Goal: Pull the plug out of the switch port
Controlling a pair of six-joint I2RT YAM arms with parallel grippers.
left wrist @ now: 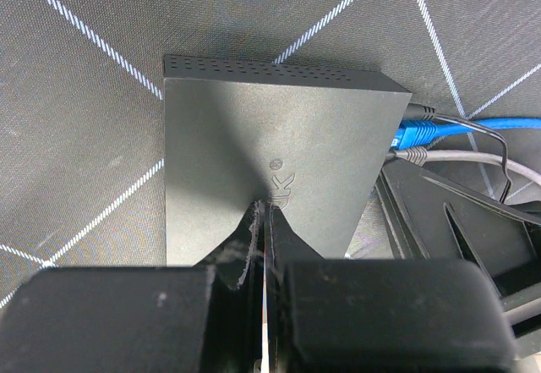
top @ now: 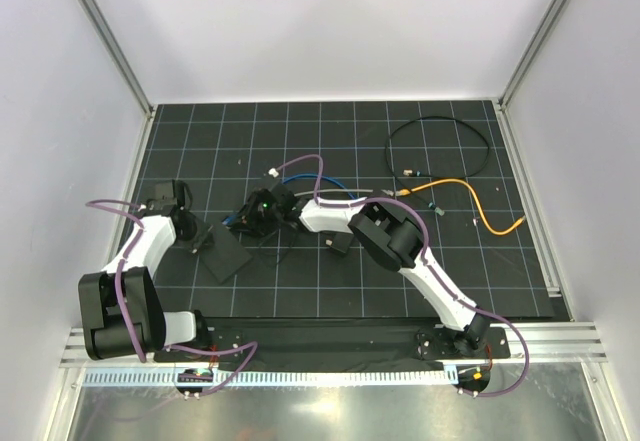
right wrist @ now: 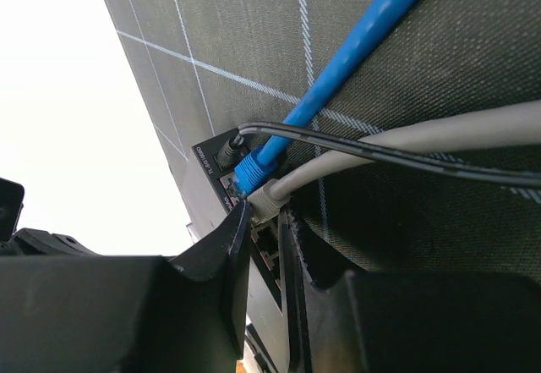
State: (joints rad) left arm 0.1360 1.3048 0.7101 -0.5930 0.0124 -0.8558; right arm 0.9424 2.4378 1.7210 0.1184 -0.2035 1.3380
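Surface: black mat (top: pixel 400 281) with a pale grid, white walls (top: pixel 300 21) on three sides.

Switch (top: pixel 226 253): lies flat on the mat at left of centre, turned at an angle to the grid. Its socket edge faces the middle of the mat, toward the right arm.

Left gripper (left wrist: pixel 264 212): fingers pressed together, no gap showing. The tips rest on the switch's top face near its printed logo (wrist view looks straight down on the lid).

Right gripper (right wrist: pixel 265 214): reaches across the mat to the socket edge. Its fingers stand a little apart, one on each side of the grey plug (right wrist: pixel 267 194), and the plug's end sits right at the tips. Whether the fingers actually clamp the plug cannot be told; the contact is hidden.

Socket edge, right wrist view: three leads enter side by side. A black barrel plug (right wrist: pixel 230 149) sits nearest the corner, then the blue plug (right wrist: pixel 252 170), then the grey plug. All three look seated. The blue and grey plugs touch each other.

Elsewhere on the mat: an orange cable (top: pixel 450 182) and a loop of black cable (top: pixel 440 119) lie to the right, well apart from the switch. A small black block (top: pixel 340 244) lies near the right arm.
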